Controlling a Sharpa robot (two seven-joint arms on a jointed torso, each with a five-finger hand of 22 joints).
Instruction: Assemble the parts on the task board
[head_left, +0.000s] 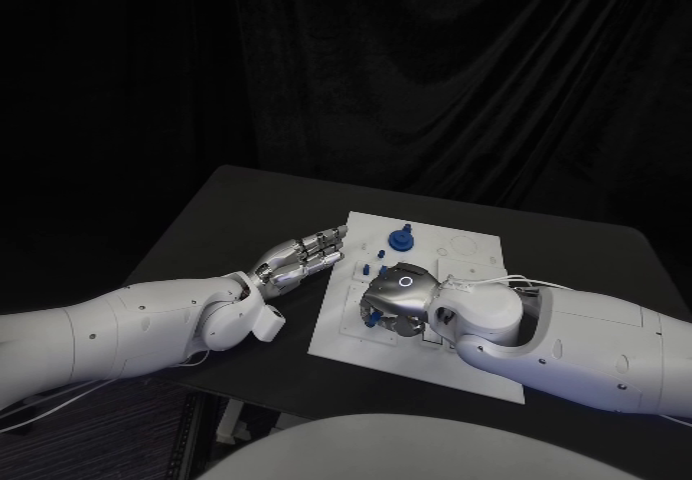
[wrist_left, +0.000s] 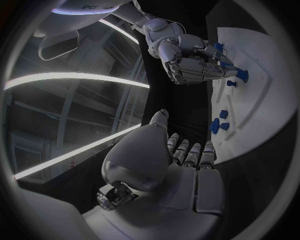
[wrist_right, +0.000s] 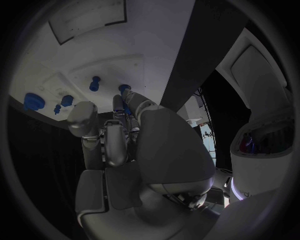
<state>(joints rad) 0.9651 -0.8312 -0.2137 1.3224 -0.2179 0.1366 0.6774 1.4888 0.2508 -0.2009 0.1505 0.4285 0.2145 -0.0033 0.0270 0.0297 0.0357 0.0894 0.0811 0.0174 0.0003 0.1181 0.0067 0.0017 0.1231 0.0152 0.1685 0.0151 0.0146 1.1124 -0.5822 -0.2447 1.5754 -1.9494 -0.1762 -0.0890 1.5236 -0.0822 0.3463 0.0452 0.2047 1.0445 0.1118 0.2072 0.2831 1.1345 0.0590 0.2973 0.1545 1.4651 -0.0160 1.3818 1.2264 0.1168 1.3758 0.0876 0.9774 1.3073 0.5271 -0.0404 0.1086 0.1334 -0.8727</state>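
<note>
Hands flank the white task board (head_left: 433, 300) at the middle of the frame on the black table (head_left: 216, 220). The left hand (head_left: 300, 258) lies at the board's left edge, fingers straight and together, holding nothing. The right hand (head_left: 397, 298) curls down over blue parts (head_left: 375, 318) on the board's lower middle; whether it grips one I cannot tell. A wide, round blue part (head_left: 400, 238) lies near the board's upper edge.
</note>
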